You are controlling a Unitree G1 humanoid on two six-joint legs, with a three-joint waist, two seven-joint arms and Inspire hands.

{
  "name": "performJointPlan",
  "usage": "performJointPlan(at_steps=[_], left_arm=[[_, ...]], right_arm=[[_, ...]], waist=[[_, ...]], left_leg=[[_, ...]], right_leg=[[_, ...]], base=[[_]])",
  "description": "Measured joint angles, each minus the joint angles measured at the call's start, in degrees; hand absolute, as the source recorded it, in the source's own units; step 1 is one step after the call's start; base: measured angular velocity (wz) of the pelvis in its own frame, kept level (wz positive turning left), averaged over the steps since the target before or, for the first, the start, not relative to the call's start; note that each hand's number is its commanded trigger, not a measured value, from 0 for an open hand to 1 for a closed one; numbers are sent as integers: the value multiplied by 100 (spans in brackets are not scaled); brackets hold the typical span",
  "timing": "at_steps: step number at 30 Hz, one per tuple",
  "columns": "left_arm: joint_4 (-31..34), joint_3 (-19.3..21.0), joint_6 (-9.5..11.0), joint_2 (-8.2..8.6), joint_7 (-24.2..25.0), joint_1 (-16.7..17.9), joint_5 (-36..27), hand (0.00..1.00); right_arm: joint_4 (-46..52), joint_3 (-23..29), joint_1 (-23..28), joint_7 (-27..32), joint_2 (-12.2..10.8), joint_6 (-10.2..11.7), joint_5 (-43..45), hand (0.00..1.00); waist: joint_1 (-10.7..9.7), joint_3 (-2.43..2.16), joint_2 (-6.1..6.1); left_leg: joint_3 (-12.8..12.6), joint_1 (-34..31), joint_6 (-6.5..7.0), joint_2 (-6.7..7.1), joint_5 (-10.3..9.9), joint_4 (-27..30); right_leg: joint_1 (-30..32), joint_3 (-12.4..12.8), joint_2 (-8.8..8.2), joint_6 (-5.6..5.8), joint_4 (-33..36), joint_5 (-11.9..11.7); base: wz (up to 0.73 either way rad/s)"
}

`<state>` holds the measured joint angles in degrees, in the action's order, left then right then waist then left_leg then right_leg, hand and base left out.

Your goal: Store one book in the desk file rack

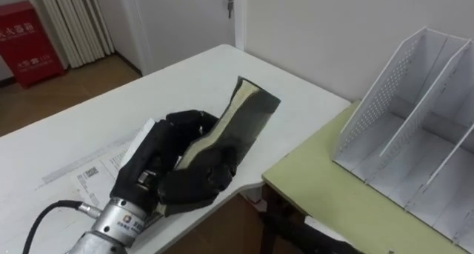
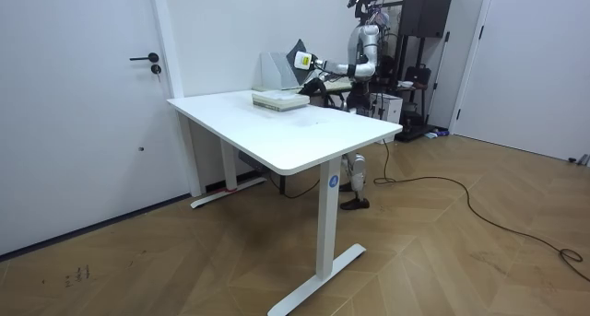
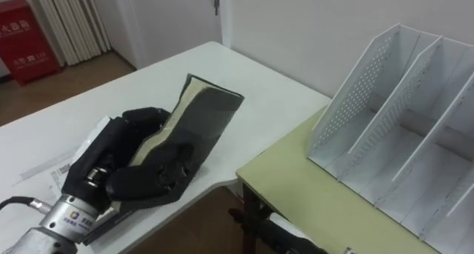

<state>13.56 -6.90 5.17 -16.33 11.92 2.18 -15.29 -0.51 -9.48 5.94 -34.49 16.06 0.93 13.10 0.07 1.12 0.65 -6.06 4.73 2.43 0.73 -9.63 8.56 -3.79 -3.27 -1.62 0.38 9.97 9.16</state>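
Left eye view: left hand (image 1: pixel 178 169) is clamped round the dark book (image 1: pixel 244 117), tilted above the white bench (image 1: pixel 81 128). The file rack (image 1: pixel 415 113), its visible compartments empty, stands right on the green bench (image 1: pixel 318 184). Pickup judged complete; transfer and insertion are outstanding.

White walls (image 2: pixel 221 30), a white door (image 2: pixel 83 113), wood floor (image 2: pixel 442 261), white desk (image 2: pixel 286 136), black shelving (image 2: pixel 426 21).
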Motion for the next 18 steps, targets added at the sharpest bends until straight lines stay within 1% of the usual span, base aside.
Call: performJointPlan(at_steps=[3, 5, 7, 9, 13, 15, 16, 18], left_arm=[[1, 7, 1, 5, 188, 2, -197, 100], [2, 11, 1, 0, 321, 9, -550, 100], [3, 12, 1, -2, 464, 8, -915, 100], [5, 7, 13, -8, 613, 8, -1455, 100], [-10, 11, 17, -13, 773, 9, -1910, 100], [-15, 22, 28, 1, 947, 7, -2364, 100], [-16, 43, 30, 4, 1004, 8, -2474, 100], [-13, 69, 23, -65, 1220, 44, -2861, 100]], right_arm=[[253, 11, 2, -192, 2, 0, 1, 0], [427, 11, 4, -345, 13, -1, -102, 0], [530, 8, 4, -486, 13, -1, -318, 0], [588, 9, -1, -647, 29, -3, -672, 0], [673, 36, -13, -782, 34, -53, -1164, 0], [703, 185, -38, -827, 22, -54, -1678, 0], [715, 251, -38, -824, 18, -54, -1806, 0], [929, 579, -42, -799, 18, -59, -2365, 0]], waist=[[53, -8, -16], [115, -5, -25], [169, -5, -33], [177, -6, -49], [193, -1, -107], [182, -6, -173], [181, -6, -183], [182, 1, -197]], left_leg=[[3, 6, 0, 1, 0, 8], [0, 16, 0, 2, 0, 9], [1, 63, 0, -2, 0, 10], [5, 90, 0, -2, -13, 10], [6, 80, 1, 0, -14, 14], [3, 100, 1, 0, -14, 21], [6, 98, 1, 0, -14, 22], [9, 65, 4, 1, -16, 21]], right_leg=[[-9, -5, -3, -1, 5, 0], [-3, -4, -5, 0, 25, 0], [-15, -6, -5, 0, 70, 0], [-18, -9, -8, 0, 69, 0], [-32, -10, -15, 0, 92, 0], [-19, -23, -15, 0, 89, -1], [-20, -43, -19, 0, 88, -2], [14, -70, -25, 0, 78, -6]], base=[[0], [-2], [-4], [0], [0], [0], [0], [0]])
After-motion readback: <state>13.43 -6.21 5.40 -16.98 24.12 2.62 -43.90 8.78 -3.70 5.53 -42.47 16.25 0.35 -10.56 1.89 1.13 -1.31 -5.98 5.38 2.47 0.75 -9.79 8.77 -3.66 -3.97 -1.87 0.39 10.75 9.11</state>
